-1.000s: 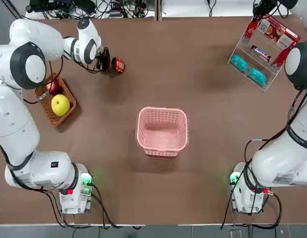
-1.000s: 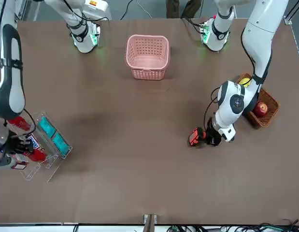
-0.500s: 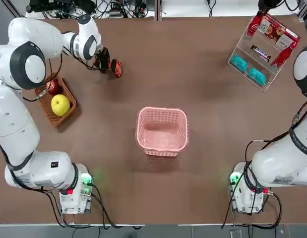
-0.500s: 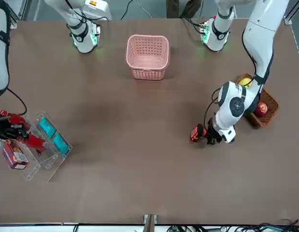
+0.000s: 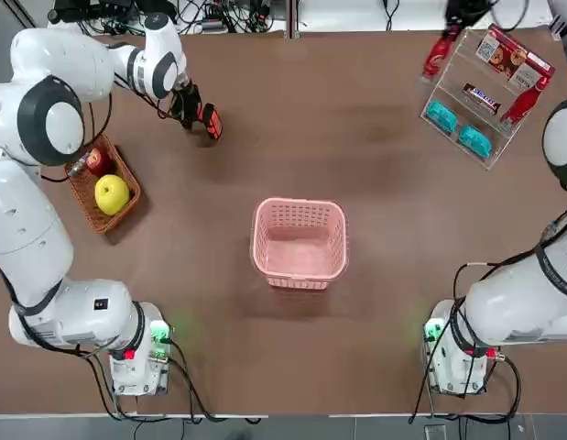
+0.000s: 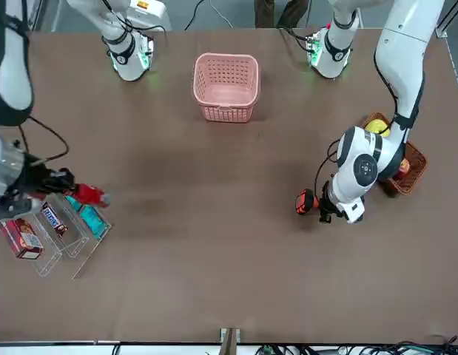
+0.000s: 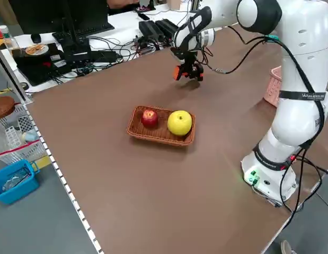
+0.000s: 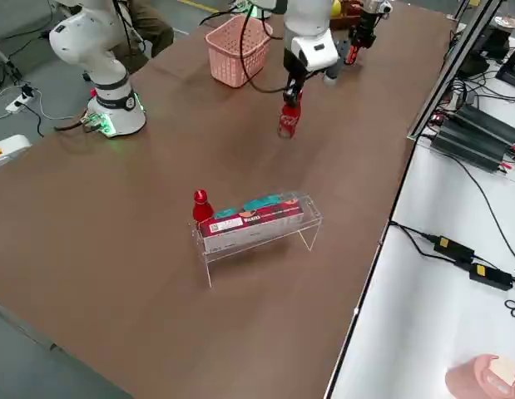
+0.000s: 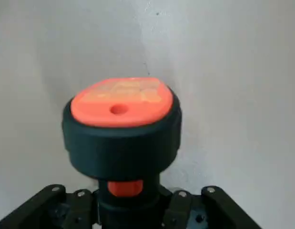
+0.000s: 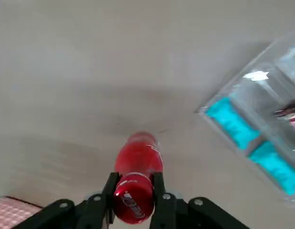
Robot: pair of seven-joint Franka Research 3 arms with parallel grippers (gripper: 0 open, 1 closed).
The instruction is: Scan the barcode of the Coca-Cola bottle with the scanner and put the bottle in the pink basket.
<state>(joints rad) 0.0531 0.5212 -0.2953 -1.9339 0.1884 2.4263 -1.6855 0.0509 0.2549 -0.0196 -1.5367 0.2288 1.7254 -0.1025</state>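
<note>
**A:** Where is the bottle (image 10: 137, 162) sitting right now?

**B:** It is hanging in the right gripper (image 10: 134, 191), clear of the table at the far right corner, just beside the clear rack (image 5: 485, 78). The fingers (image 10: 110, 188) are clamping it near the cap, so its long axis is running straight on from the gripper, base pointing away from the wrist.

**A:** And the scanner (image 9: 121, 129)?

**B:** The left gripper (image 5: 190, 105) is closing tight on its black handle at the far left of the table, near the wicker basket (image 5: 86, 188) of fruit. The orange head is sticking out beyond the fingers, towards the table's middle.

**A:** So both hands are full. What is the next move turning on?

**B:** The gap between them. The bottle and scanner are sitting well apart, at opposite far corners, with the pink basket (image 5: 299, 240) between the arms, nearer the bases. I'm judging that the arms need to be coming together over the middle, with the scanner's head facing the bottle's label side-on to its long axis.

**A:** Is the barcode facing the scanner?

**B:** I'm not making it out; the label is probably turning away from these cameras, so that may be needing a wrist roll.

**A:** Which arm is nearer the basket?

**B:** Neither, clearly; the right arm is carrying the bottle, so the drop is falling to it.
</note>
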